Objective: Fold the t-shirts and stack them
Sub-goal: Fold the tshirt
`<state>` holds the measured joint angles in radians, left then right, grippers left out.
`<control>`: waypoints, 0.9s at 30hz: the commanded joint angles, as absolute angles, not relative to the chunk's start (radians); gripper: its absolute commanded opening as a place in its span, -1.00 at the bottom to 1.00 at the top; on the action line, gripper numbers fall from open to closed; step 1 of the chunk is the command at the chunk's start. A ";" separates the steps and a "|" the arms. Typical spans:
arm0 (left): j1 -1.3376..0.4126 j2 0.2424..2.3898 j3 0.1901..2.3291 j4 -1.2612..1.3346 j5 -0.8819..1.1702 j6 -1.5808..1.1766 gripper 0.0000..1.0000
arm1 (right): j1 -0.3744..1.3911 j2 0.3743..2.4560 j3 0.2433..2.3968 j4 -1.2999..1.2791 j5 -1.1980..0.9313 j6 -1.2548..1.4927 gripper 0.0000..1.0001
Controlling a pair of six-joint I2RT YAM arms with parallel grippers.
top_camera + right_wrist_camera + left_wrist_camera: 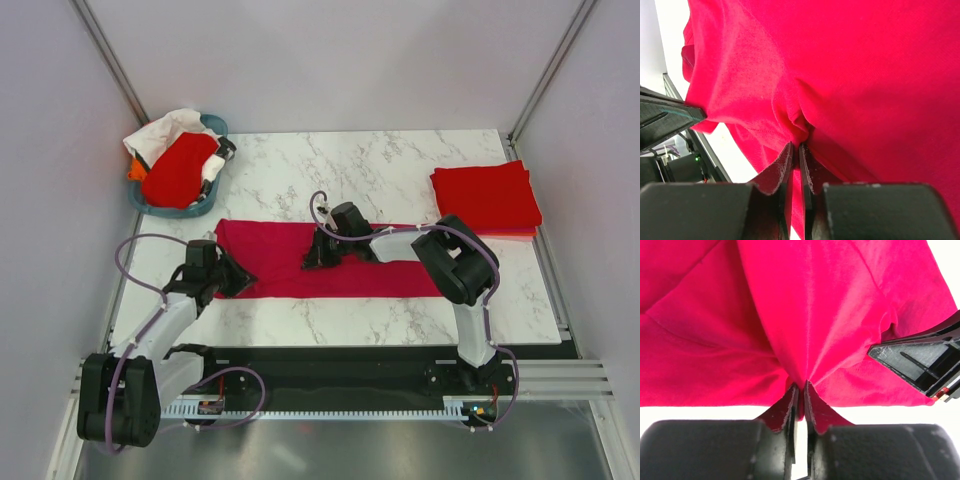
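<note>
Left pincer [801, 386] of mine is clamped on the crimson-pink t-shirt [280, 250], pinching a fold at its left end. Shirt lies as a long band across the marble table [380, 170]. My right pincer [796, 145] is clamped on the same shirt, mid-band. Folded red t-shirts [487, 195] sit stacked at the table's right edge.

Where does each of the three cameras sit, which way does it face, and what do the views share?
Top external: above and behind the arms, looking down on the table, basket, folded red stack and crimson t-shirt; both arms, left hand and right hand show.
Left wrist: on the left arm, facing along its fingers, pinched on crimson cloth.
Right wrist: on the right arm, its fingers pinching the same cloth.
Shared: all three views show the crimson t-shirt.
</note>
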<state>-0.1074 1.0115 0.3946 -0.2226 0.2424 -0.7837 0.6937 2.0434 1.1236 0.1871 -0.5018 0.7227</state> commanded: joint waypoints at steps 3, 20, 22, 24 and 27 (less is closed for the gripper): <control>-0.109 1.022 0.425 -0.221 0.281 -0.773 -0.34 | 0.686 2.052 1.137 0.195 -0.526 0.729 -0.69; -0.109 1.025 0.410 -0.219 0.279 -0.746 -0.96 | 0.683 2.063 1.140 0.196 -0.532 0.735 -0.70; -0.109 1.025 0.410 -0.219 0.281 -0.747 -0.95 | 0.683 2.065 1.138 0.196 -0.532 0.735 -0.70; -0.109 1.031 0.411 -0.224 0.285 -0.752 -0.95 | 0.680 2.066 1.140 0.193 -0.534 0.742 -0.71; -0.098 1.061 0.433 -0.259 0.316 -0.753 -0.96 | 0.675 2.072 1.161 0.154 -0.548 0.750 -0.71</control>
